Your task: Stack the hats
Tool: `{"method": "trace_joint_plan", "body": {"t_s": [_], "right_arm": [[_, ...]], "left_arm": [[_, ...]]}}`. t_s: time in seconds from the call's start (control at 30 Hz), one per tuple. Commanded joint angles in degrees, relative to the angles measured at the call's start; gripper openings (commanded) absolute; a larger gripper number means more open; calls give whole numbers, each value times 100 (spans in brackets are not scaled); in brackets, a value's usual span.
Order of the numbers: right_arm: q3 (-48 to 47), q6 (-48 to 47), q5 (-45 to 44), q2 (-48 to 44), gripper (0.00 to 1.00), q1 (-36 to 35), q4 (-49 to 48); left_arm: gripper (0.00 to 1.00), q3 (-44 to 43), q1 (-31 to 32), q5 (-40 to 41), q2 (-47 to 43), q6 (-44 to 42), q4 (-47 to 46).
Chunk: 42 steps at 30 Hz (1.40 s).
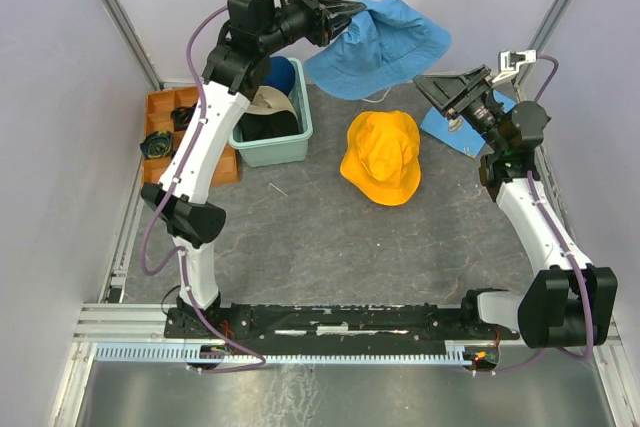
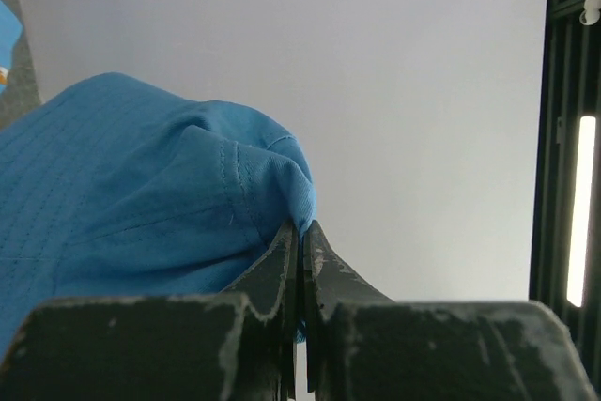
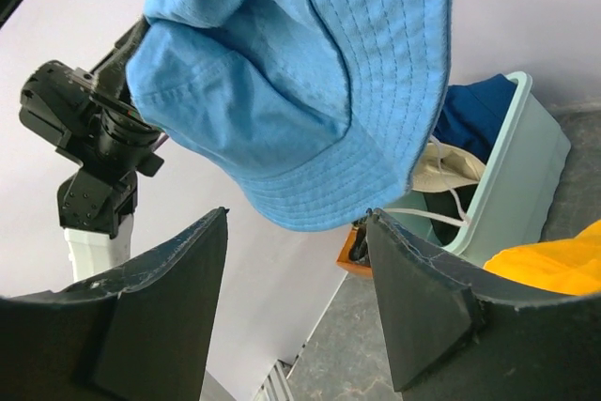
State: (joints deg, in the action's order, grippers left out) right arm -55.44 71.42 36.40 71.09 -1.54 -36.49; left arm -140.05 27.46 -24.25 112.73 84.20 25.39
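1. The left fingers point(image 2: 282, 265) are pressed together, pinching a fold of the light-blue hat's crown.
2. In the overhead view this hat hangs clear of the counter point(image 1: 300, 237) at the upper centre of the frame. Its brim droops to the right of the fingers.
3. The right fingers point(image 3: 423, 307) are spread with nothing between them. They sit at the right of the overhead frame, over a flat blue cloth point(image 1: 445, 127), pointing at the hanging hat but apart from it.
4. The yellow hat point(image 1: 382, 157) lies on the counter at frame centre, lower in the frame than the hanging hat.
5. A navy hat point(image 1: 283, 72) sits in the green tub point(image 1: 300, 142) at upper left, with a pale item and a dark item that cannot be identified.

Step in hand, as judged: carrying the light-blue hat to a stacking spot, probably onto the yellow hat. No hat is stacked yet.

The next move calls for lowering the hat toward frame centre with its opening over the yellow crown. The single-point pinch leaves the fabric limp, so the right fingers may need to take the brim before release.
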Motion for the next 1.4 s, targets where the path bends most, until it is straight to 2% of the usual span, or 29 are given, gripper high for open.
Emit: {"method": "trace_joint_plan", "body": {"t_s": [0.0, 0.17, 0.87, 1.1, 1.37], "right_arm": [[120, -323, -56, -36, 69, -46, -264], [192, -672, -134, -140, 69, -61, 58], [70, -576, -418, 323, 66, -339, -352], [178, -1161, -444, -16, 67, -342, 399], [88, -1276, -481, 195, 67, -343, 425]], "left_arm": [[3, -61, 73, -204, -13, 567, -646], [3, -58, 122, -207, -42, 671, -684], [3, 594, 294, -231, -363, 780, -935], [3, 362, 286, -254, -212, 921, -1018], [3, 373, 293, -286, -233, 1014, -1051]]}}
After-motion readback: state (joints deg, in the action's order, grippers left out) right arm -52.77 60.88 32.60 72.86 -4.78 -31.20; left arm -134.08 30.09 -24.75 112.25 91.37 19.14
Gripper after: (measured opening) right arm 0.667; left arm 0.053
